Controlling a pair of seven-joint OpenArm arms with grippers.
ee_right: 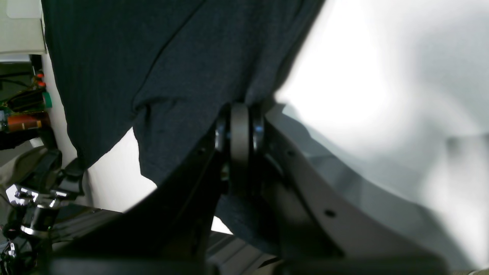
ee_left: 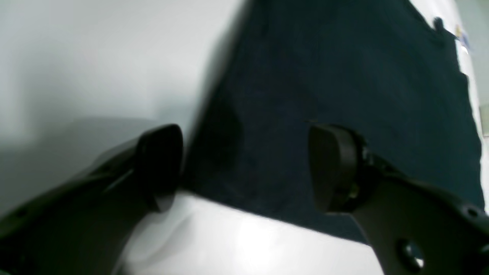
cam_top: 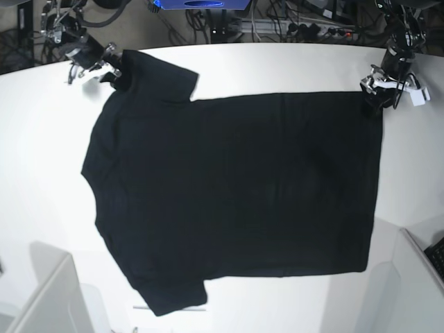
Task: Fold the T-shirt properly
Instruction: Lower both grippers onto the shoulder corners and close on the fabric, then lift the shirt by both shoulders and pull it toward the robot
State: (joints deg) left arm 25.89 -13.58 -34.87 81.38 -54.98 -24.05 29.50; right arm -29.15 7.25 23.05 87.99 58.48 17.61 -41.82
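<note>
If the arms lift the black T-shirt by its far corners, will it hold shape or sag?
Likely sag: the T-shirt already drapes and creases where the right gripper pinches it. Probably light, being thin cloth. The left gripper stands open over a corner.

Lying flat across most of the white table (cam_top: pixel 291 66), the black T-shirt (cam_top: pixel 236 194), leaving bare strips along the far edge, the left side and the near right corner for passing. Crowding the far left corner, the right gripper (cam_top: pixel 111 69), clamped on a sleeve fold there. Standing at the far right corner of the cloth, the left gripper (cam_top: pixel 374 97), fingers (ee_left: pixel 328 168) spread, hem lying between them. Blocking beyond the far edge, tangled cables (cam_top: pixel 277 24). Rising at the near corners, pale panels (cam_top: pixel 48 298).
</note>
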